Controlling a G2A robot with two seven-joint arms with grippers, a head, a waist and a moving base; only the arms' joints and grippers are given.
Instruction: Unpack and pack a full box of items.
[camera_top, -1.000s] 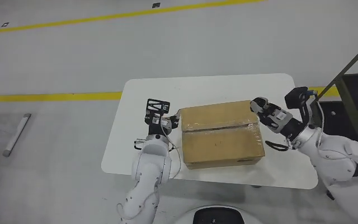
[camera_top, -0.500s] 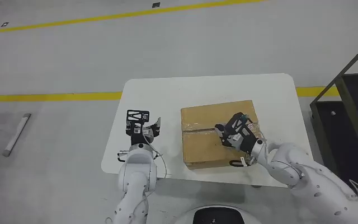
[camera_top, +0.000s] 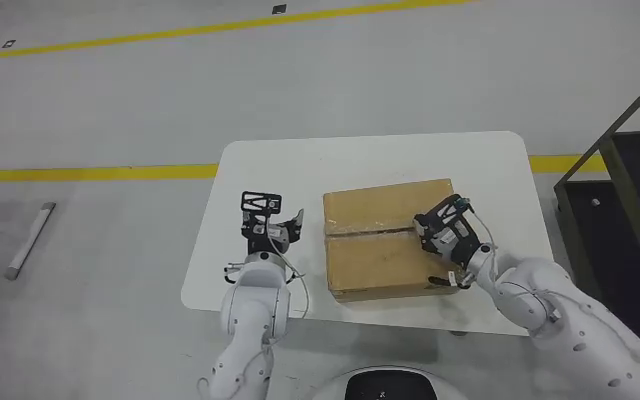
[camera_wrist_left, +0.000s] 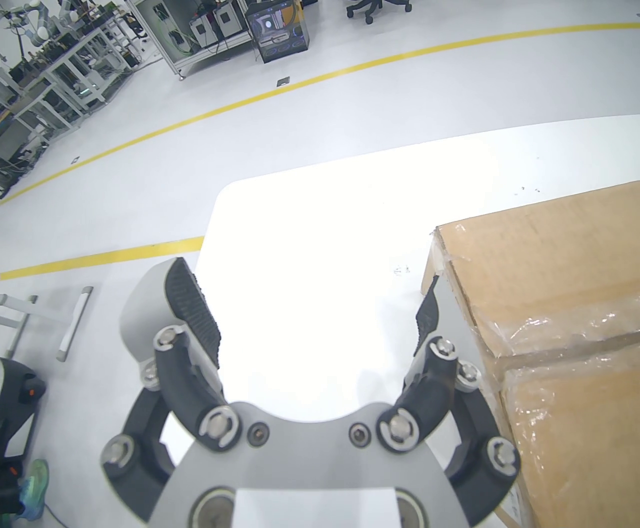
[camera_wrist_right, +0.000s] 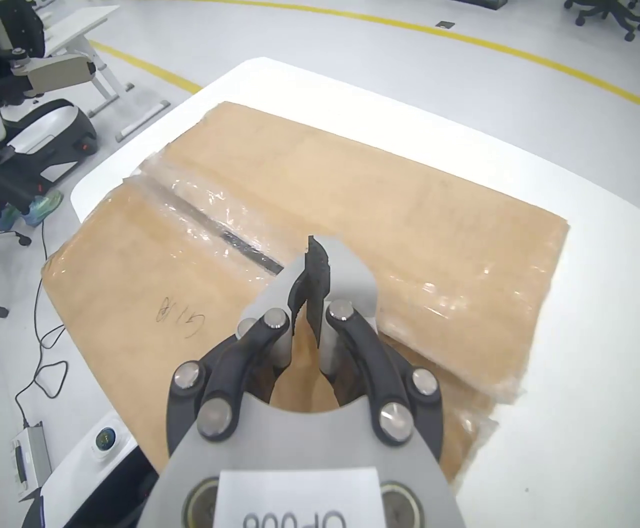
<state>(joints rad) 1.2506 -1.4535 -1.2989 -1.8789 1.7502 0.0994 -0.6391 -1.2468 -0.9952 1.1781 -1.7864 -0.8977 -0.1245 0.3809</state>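
The cardboard box (camera_top: 385, 265) sits shut near the middle of the white desk (camera_top: 300, 165). The right jaws are clenched on nothing, right over its taped seam (camera_wrist_right: 220, 235) near the box's right end. The left jaws stand spread wide above the desk, just beside the box's left side.

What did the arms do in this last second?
The right gripper swung from the box's right edge onto its top, fingers shut by the taped seam. The left gripper backed off the left edge, open. The box and table stayed put.
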